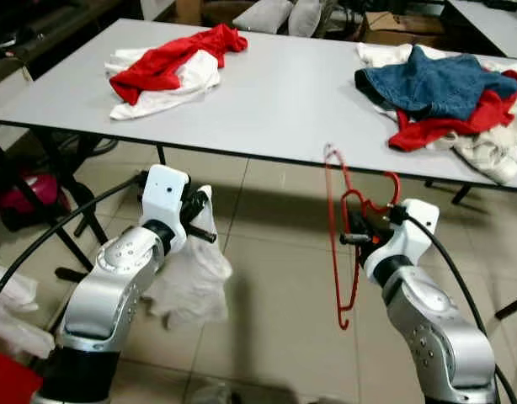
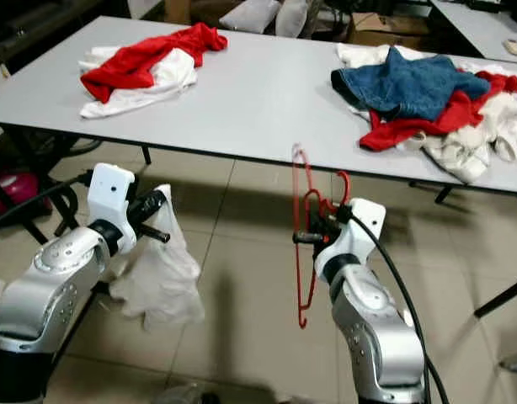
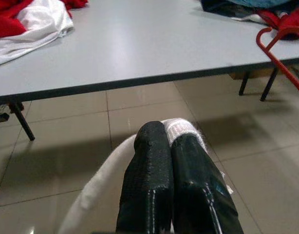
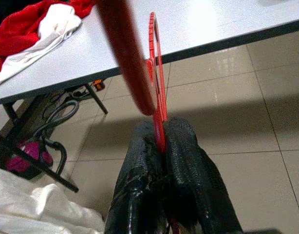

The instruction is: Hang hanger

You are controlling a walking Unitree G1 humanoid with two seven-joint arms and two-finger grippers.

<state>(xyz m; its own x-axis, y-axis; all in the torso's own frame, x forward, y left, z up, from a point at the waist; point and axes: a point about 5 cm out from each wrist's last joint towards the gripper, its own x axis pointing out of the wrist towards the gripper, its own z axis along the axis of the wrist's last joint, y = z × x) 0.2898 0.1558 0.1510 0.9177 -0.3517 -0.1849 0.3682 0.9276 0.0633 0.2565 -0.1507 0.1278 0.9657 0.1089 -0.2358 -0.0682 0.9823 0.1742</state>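
Hanger [image 1: 341, 244] sits centre-right of frame, thin red plastic, hanging upright below the table edge, clamped in the right gripper [image 4: 159, 146] with both fingers pressed onto its bar. Hook end is in plain view above the gripper, curled near the wrist. Left gripper [image 3: 171, 151], lower left, is pinched tight on a white garment [image 1: 191, 278] drooping toward the tiled floor [image 1: 275, 320]. Grey table [image 1: 275, 101] across the top carries a red-and-white clothes pile [image 1: 170, 71] upper left, blue-red-white pile [image 1: 448, 97] upper right.
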